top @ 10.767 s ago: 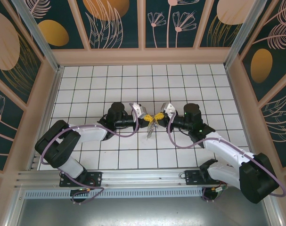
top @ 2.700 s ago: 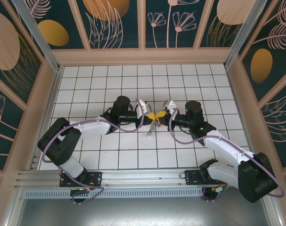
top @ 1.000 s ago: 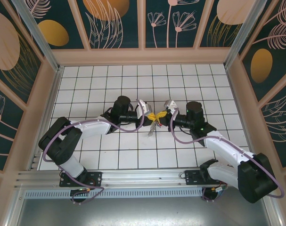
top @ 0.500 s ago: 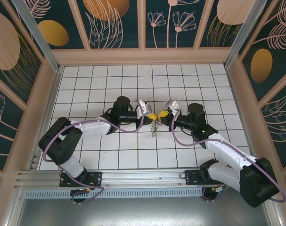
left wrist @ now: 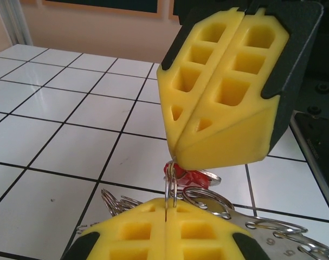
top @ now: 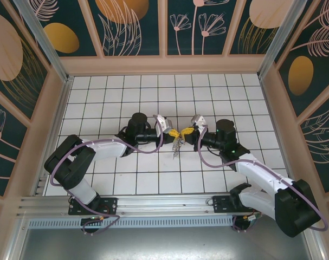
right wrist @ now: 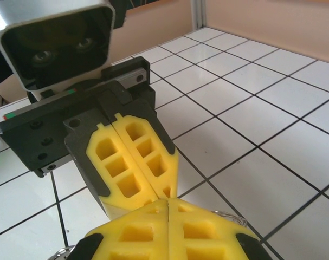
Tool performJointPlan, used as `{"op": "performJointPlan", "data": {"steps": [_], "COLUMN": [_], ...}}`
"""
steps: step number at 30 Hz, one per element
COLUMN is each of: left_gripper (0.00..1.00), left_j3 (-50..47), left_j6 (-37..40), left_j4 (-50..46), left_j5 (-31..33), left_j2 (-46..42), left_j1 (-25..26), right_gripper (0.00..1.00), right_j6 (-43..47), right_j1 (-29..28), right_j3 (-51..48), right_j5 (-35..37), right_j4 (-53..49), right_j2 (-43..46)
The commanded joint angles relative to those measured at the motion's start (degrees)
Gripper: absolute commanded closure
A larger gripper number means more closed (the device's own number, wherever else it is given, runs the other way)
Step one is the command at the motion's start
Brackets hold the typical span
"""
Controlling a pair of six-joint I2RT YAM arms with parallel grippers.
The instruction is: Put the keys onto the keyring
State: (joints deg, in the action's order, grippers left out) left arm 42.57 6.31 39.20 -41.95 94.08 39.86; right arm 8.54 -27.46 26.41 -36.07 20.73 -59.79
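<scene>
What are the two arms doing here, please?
The left tool and the right tool meet tip to tip, both shut, each seemingly pinching the thin keyring, whose silvery pieces dangle below. A red-headed key sits by the right tool's tip; whether it's threaded on, I can't tell.

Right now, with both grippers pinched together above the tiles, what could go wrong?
1. The left gripper and right gripper are shut, nearly tip to tip, apparently on the same thin loop of the keyring. An uneven pull may slip it free or knock the fingers together.
2. The red key sits just under the right gripper's tips. Whether it is threaded is unclear, so it might drop onto the tiles.
</scene>
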Motion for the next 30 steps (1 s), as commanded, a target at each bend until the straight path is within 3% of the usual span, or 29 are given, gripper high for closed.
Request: {"op": "performJointPlan", "data": {"steps": [1, 12, 22, 26, 30], "left_gripper": [0.91, 0.84, 0.83, 0.86, 0.98], "left_j3": [1.1, 3.0, 5.9, 5.6, 5.0], "left_j6": [0.4, 1.1, 4.8, 4.8, 4.4], "left_j4": [0.8, -2.2, -8.9, -8.9, -7.9], "left_j5": [-1.1, -3.2, -5.5, -5.4, -4.0], "left_j2": [-0.6, 0.2, 1.1, 1.0, 0.6], "left_j1": [-0.2, -0.2, -0.2, -0.2, -0.2], "right_gripper": [1.00, 1.00, 1.00, 1.00, 1.00], "right_j6": [-0.4, 1.3, 1.5, 1.6, 1.6], "right_j1": [-0.3, -0.4, -0.5, -0.6, -0.6], "right_j3": [2.0, 2.6, 2.9, 2.8, 2.3], "right_j5": [-3.4, -4.2, -4.4, -3.8, -1.9], "right_j4": [3.8, 2.1, 1.8, 1.4, 0.7], "right_j2": [-0.1, -0.3, -0.5, -0.2, 0.5]}}
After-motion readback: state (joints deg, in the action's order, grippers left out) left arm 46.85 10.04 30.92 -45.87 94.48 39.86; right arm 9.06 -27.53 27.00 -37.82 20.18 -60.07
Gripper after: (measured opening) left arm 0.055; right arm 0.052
